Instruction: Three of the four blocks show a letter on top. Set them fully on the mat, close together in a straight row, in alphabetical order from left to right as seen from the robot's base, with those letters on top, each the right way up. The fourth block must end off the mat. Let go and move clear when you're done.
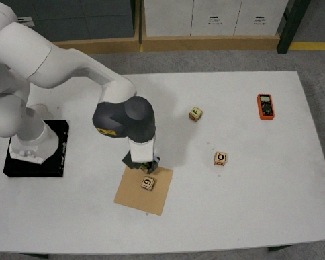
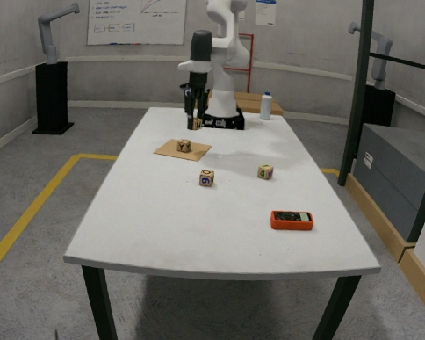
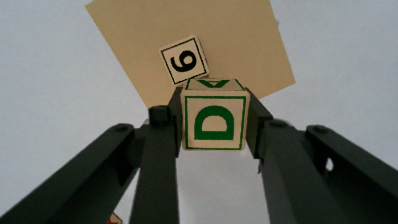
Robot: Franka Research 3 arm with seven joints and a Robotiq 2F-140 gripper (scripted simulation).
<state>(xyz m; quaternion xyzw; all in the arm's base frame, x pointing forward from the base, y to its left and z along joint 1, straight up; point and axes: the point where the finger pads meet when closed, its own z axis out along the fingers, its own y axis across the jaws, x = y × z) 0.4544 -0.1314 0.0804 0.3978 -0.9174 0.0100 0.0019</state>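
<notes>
In the top view, the mat [image 1: 143,197] [image 2: 182,153] [image 3: 240,35] is seen as a flat, matte tan square on a smooth white table [image 1: 251,197] [image 2: 232,240] [image 3: 65,100]. A pale wooden cube with a black, outlined digit, 6 or 9 [image 1: 148,183] [image 2: 183,146] [image 3: 184,60], is borne by it. Off the mat, the cube with a green F [image 1: 195,114] [image 2: 265,172] and the cube with a black round letter [image 1: 219,158] [image 2: 206,178] are set well apart; whether O or Q is printed cannot be told. The held block [image 1: 144,167] [image 2: 198,124] [image 3: 215,121] is mostly hidden by the dark gripper [image 1: 146,167] [image 2: 196,124] [image 3: 211,102] near the mat's upper edge. In the exterior view, the held block is shown as a small tan piece low at the fingers, beyond the mat. The orange-cased multimeter [image 1: 266,107] [image 2: 291,220] is seen lying on the table, well apart from the cubes. In the wrist view, the held block is seen sharply: squared edges, light wood, a green D turned on its side within a thin green border, and a green letter partly shown on the adjoining foreshortened face. It is clamped between the jaws, with a dark pad pressed to each side; the digit cube is seen just past it on the mat.
</notes>
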